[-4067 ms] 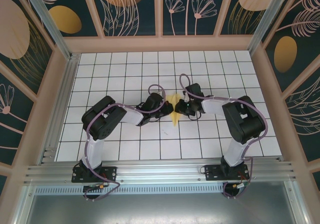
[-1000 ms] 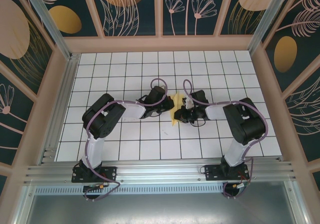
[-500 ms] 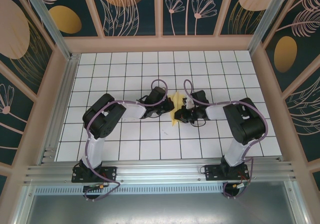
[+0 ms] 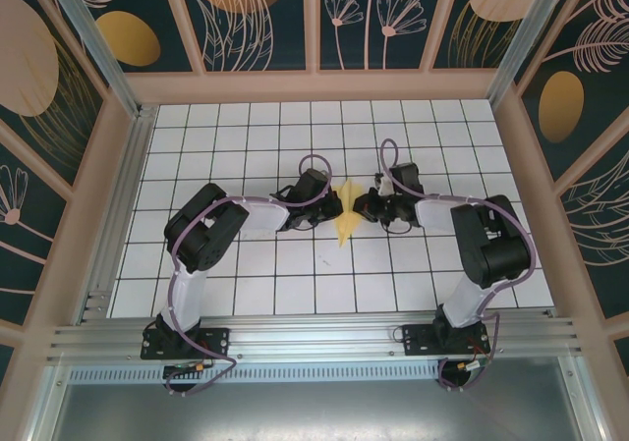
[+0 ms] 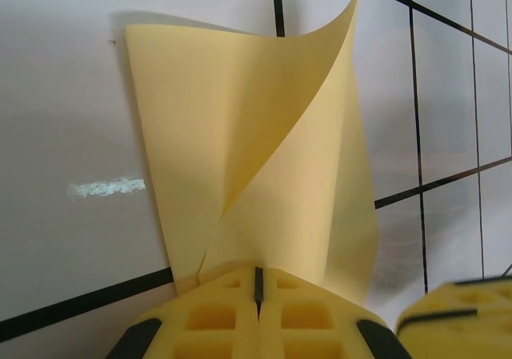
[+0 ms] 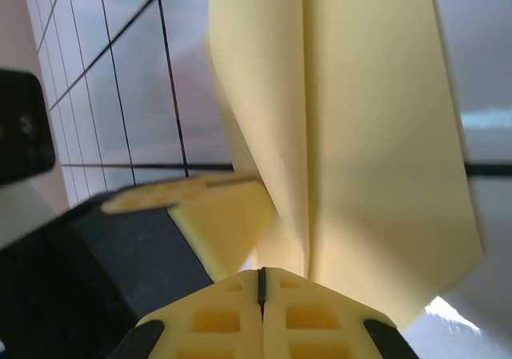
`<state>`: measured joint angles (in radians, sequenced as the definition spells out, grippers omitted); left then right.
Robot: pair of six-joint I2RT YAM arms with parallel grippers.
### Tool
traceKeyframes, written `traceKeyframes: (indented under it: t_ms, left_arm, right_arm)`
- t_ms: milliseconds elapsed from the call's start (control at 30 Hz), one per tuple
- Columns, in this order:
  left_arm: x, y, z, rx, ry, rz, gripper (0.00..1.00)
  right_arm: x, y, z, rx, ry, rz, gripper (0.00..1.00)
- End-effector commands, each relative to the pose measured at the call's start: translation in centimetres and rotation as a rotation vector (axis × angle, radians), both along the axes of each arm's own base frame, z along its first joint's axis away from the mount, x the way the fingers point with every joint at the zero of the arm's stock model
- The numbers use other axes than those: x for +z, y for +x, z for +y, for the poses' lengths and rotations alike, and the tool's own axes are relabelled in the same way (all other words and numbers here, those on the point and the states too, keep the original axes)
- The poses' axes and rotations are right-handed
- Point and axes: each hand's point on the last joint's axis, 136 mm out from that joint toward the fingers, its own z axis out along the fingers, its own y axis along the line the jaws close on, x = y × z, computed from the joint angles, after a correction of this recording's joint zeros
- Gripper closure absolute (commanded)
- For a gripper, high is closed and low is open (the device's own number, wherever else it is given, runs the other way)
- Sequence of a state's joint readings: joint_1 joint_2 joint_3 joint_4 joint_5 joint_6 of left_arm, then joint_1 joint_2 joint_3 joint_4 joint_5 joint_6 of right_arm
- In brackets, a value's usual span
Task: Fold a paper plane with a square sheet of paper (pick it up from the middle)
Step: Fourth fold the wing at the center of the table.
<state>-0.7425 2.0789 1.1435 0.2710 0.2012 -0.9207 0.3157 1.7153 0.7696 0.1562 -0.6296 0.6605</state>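
Top view: my wrists cover both sides of the paper plane (image 4: 345,227). Only a pale yellow sliver with a pointed near end shows between them, over the middle of the white grid table (image 4: 246,264). I cannot tell whether it touches the table.

My left gripper (image 5: 258,273) has its pads pressed together on the paper's lower edge. My right gripper (image 6: 262,276) is shut just above it, holding nothing.

Left wrist view: one flap curls up, unflattened, its tip at the frame's top edge.

Right wrist view: straight centre crease, blurred layers.

There was one folded paper (image 4: 344,227), one tiled table (image 4: 246,294), and two grippers: a left gripper (image 4: 333,206) and a right gripper (image 4: 361,205).
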Motion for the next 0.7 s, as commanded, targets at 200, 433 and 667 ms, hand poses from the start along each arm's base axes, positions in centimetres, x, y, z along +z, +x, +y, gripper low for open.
traceKeyframes:
  t_ms: [200,433,667]
  left_arm:
    - [-3.8,-1.3,1.5,-0.013,0.113,0.073,1.00]
    - [-4.5,-1.7,1.7,-0.032,0.132,0.085,1.00]
    - [-4.8,-1.9,2.0,-0.038,0.155,0.085,1.00]
  right_arm:
    - [-1.9,2.4,1.5,0.024,0.024,0.040,0.96]
    - [-2.0,3.7,0.9,-0.019,-0.006,0.030,0.96]
    - [-1.0,4.6,1.2,-0.023,0.012,-0.001,0.96]
